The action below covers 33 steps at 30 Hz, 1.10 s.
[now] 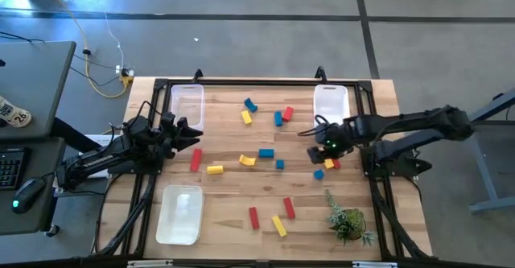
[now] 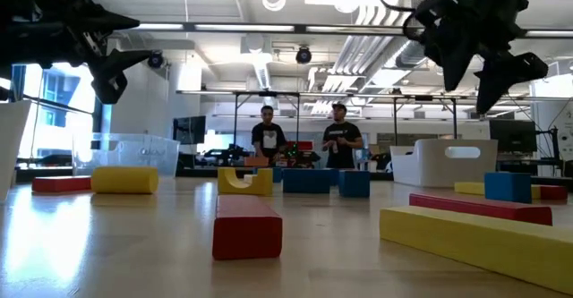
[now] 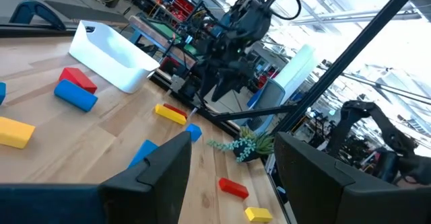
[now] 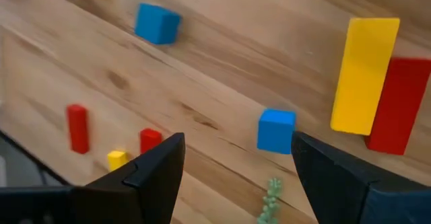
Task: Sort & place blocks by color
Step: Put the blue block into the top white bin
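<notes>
Under my released right claw [image 4: 232,163] sits a blue cube [image 4: 276,130]; I'd drop straight, straddle it squarely, then clench.

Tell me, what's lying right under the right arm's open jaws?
Under the right gripper, jaws open above the table, sits a small blue cube, with a yellow bar and a red bar touching beside it. The cube beneath the fingers is in plain view.
</notes>
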Each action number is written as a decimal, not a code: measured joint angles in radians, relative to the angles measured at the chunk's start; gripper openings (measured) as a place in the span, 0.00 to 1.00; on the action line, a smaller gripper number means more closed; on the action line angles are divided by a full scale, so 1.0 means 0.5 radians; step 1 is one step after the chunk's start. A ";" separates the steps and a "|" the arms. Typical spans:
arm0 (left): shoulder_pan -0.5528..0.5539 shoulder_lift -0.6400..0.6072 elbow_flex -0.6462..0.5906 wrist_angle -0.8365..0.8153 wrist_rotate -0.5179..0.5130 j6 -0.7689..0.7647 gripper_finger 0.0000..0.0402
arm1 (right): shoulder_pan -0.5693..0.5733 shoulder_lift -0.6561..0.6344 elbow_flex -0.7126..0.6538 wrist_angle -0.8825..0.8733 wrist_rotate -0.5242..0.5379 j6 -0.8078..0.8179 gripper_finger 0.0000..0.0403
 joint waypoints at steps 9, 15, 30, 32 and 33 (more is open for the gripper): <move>0.000 0.001 0.000 0.000 0.000 -0.002 0.50 | 0.082 0.214 -0.002 -0.002 -0.004 0.147 0.64; 0.001 0.000 0.000 0.000 0.001 -0.004 0.50 | 0.192 0.380 -0.002 -0.002 0.048 0.253 0.64; 0.001 0.000 0.000 0.000 -0.114 -0.073 0.50 | 0.300 0.750 -0.004 0.077 0.081 0.336 0.64; 0.001 0.000 0.000 -0.001 -0.130 -0.074 0.50 | 0.301 0.777 -0.004 0.078 0.102 0.335 0.64; 0.001 0.001 0.000 -0.001 -0.133 -0.075 0.50 | 0.301 0.793 -0.004 0.078 0.109 0.334 0.64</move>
